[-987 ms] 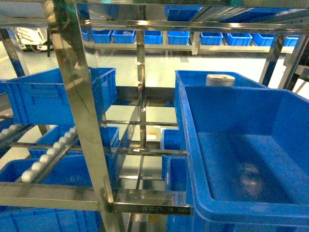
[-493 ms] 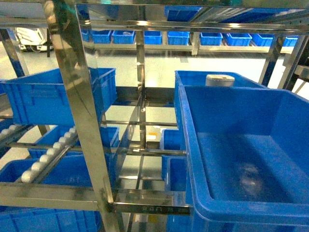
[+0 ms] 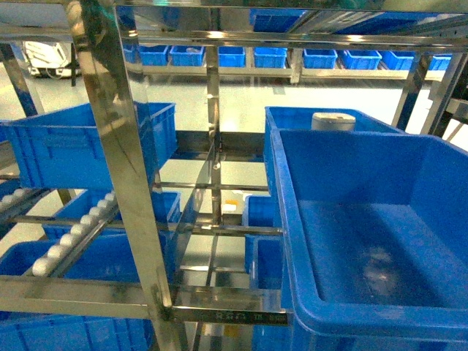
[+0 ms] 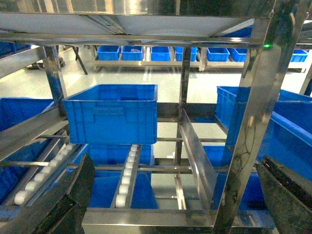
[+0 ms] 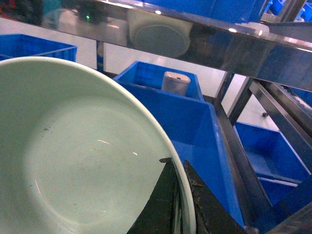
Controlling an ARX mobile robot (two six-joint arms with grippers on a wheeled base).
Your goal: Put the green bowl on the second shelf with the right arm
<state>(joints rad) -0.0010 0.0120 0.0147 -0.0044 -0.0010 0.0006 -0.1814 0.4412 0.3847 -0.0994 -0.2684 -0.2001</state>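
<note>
The pale mint-green bowl [image 5: 78, 161] fills the left of the right wrist view, its hollow facing the camera. My right gripper [image 5: 179, 168] is shut on the bowl's rim, one dark finger inside and one outside. Beyond the bowl lies a large blue crate [image 5: 195, 126] under a steel shelf rail [image 5: 219, 46]. Neither the bowl nor the right gripper shows in the head view. My left gripper [image 4: 170, 195] stands open before the steel rack, its dark fingers [image 4: 58, 200] at both lower corners with nothing between them.
A steel rack post [image 3: 124, 168] stands close in front. A big blue crate [image 3: 373, 227] sits at right, a white cylindrical container [image 3: 333, 121] in the crate behind it. Another blue crate [image 3: 88, 142] rests at left above white roller tracks [image 3: 73, 234]. More crates line the far shelves.
</note>
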